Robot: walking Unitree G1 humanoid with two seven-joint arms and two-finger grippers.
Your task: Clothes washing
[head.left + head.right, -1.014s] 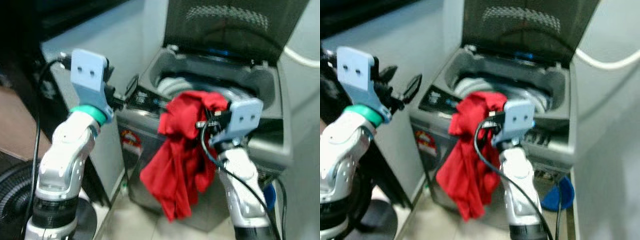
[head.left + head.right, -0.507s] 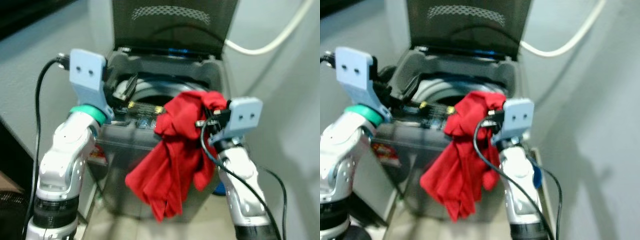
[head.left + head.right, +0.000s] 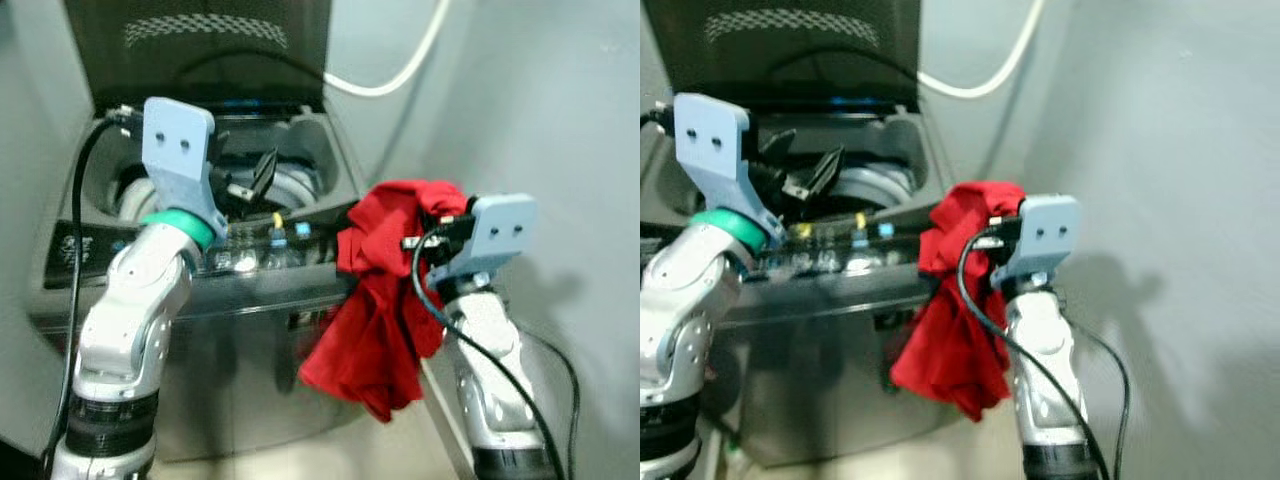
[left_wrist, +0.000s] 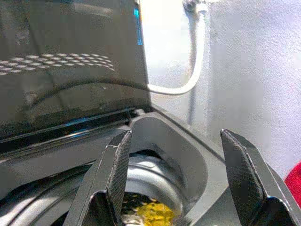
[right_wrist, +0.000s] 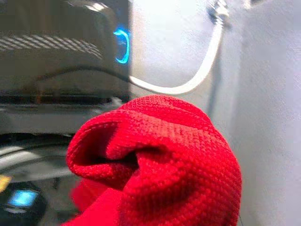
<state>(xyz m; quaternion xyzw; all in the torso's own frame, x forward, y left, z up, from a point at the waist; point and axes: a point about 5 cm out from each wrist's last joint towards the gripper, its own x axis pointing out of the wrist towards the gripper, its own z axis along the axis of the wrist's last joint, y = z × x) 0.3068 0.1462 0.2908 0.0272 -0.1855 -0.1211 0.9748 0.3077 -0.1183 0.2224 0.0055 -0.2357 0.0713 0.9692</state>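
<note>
**Red garment held beside open top-load washer**

Right hand (image 3: 425,238) is clamped on a bunched red garment (image 3: 375,300), raised at about the washer's top edge, off the machine's right front corner. Most of the cloth hangs down in folds below the grip, alongside the grey front panel, not inside the drum. In the right wrist view the knit fabric (image 5: 160,160) blocks the fingers.

Left hand (image 3: 250,180) hovers over the washing machine (image 3: 200,300), above the drum opening (image 4: 150,174), fingers (image 4: 113,169) spread apart and holding nothing. Washer lid (image 3: 200,50) stands upright, open. Control panel (image 3: 270,240) along the front edge shows lit indicators. White hose (image 3: 400,70) runs along the wall behind the machine
</note>
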